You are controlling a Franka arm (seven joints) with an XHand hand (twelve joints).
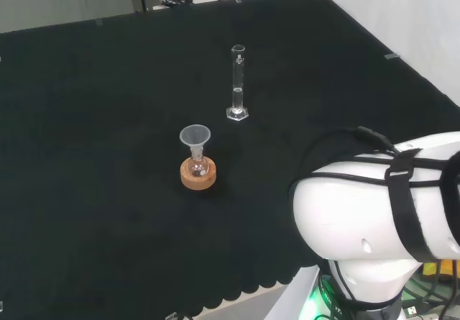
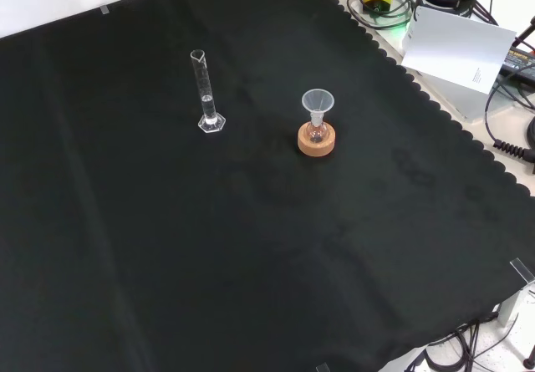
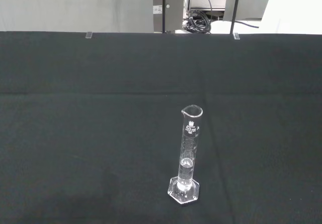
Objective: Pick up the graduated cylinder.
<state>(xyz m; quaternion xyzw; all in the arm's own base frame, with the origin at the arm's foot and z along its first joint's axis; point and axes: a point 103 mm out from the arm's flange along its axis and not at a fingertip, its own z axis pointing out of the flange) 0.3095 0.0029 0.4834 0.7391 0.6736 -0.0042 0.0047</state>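
On the cloth (image 2: 125, 247), graduated cylinder (image 2: 206, 94) upright; untouched.

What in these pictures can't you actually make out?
- Exact liquid volume in the graduated cylinder: marks too small to read in the wrist view.
- What the small flask under the funnel holds: too small in the head view.
- The arm's lower part: cut off by the head view's edge.

I see the graduated cylinder (image 1: 237, 83) (image 2: 206, 92) (image 3: 187, 156) standing upright on its six-sided foot on the black cloth, clear, with a pouring lip and printed marks, untouched.
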